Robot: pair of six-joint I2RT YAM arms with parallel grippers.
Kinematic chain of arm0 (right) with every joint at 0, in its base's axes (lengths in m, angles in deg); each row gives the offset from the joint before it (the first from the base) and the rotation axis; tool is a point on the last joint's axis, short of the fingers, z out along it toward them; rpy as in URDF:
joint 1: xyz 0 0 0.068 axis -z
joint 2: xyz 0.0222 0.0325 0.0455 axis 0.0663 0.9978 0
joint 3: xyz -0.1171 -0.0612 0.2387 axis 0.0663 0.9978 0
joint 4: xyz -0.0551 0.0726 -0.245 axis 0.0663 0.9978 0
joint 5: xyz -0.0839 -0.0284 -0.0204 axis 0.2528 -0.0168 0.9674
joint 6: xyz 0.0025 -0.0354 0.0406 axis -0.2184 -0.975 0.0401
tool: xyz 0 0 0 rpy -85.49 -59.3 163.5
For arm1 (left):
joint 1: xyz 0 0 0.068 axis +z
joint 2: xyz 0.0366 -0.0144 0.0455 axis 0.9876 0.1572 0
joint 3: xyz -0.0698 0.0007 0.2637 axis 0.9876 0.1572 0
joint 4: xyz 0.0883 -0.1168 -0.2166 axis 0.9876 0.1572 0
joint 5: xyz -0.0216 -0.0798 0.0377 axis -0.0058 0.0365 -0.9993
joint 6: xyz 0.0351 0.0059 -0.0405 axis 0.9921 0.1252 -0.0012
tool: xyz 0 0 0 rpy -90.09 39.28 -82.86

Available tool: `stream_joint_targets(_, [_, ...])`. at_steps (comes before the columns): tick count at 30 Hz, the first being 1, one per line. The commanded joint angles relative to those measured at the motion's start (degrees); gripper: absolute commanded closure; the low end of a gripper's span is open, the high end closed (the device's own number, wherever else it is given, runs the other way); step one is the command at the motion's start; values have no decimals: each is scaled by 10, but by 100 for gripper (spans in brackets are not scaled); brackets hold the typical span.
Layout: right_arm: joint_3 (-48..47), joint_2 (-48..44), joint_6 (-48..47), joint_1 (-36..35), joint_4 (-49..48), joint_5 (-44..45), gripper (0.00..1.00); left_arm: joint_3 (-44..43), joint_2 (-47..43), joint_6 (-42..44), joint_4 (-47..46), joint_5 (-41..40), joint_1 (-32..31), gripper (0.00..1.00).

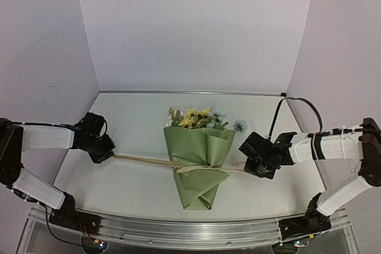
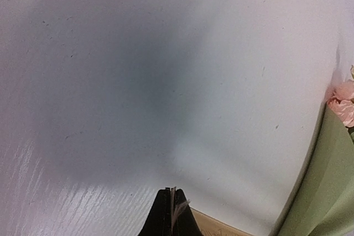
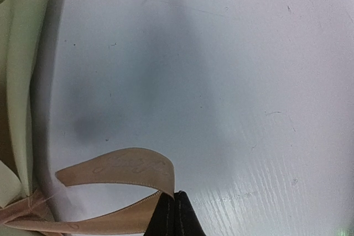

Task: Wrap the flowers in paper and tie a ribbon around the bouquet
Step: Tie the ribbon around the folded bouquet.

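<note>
Honestly, you had the left gripper [image 1: 110, 151] and right gripper [image 1: 249, 166] each pinched shut on a ribbon [image 1: 146, 160] end, with the ribbon crossing the bouquet [image 1: 199, 176] lying between them on the table [image 1: 131, 123] and the paper [image 1: 202, 144] already wrapped round the flowers [image 1: 193, 117], so only cinching and the bow looked left.

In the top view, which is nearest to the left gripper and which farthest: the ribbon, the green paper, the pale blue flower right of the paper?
1. The ribbon, its end held in the jaws of the left gripper.
2. The paper, in the middle of the view.
3. The pale blue flower, beyond the paper's right edge.
</note>
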Motion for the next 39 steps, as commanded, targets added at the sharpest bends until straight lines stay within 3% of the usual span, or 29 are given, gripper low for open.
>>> stream_joint_targets(1, [-19, 25, -29, 47, 20, 27, 100, 18, 1, 22, 15, -37, 32, 100])
stream_joint_targets(7, [-83, 64, -79, 62, 5, 12, 100, 3, 14, 30, 16, -37, 36, 100])
stream_joint_targets(19, [30, 8, -62, 189, -41, -22, 100, 30, 5, 48, 5, 14, 179, 100])
stream_joint_targets(31, [100, -56, -49, 251, -79, -50, 100, 38, -11, 83, 9, 64, 338, 100])
stream_joint_targets(39, [118, -90, -45, 280, -82, -63, 100, 22, -22, 97, 23, 59, 387, 100])
